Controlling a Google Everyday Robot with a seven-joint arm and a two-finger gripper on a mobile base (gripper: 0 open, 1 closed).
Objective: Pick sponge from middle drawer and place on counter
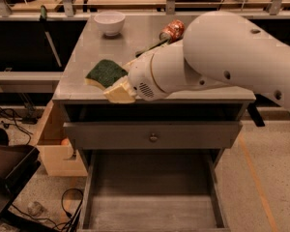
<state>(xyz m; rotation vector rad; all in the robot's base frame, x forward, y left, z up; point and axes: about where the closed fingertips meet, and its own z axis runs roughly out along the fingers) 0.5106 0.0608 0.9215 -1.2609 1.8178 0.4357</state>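
The sponge (105, 73), dark green face up on a pale yellow layer, is held in my gripper (117, 83) just above the front left part of the counter (82, 57). The gripper's pale fingers (120, 92) close on the sponge's right edge. The white arm (222, 57) reaches in from the right and covers much of the counter. The middle drawer (152, 197) is pulled open below, and its bare grey floor shows.
A white bowl (109, 22) stands at the counter's back left. A red-orange can (171, 31) lies at the back, with a light-green snack bag (147, 47) mostly hidden behind the arm. The top drawer front (153, 135) with a knob is closed. A cardboard box (55, 144) sits left of the cabinet.
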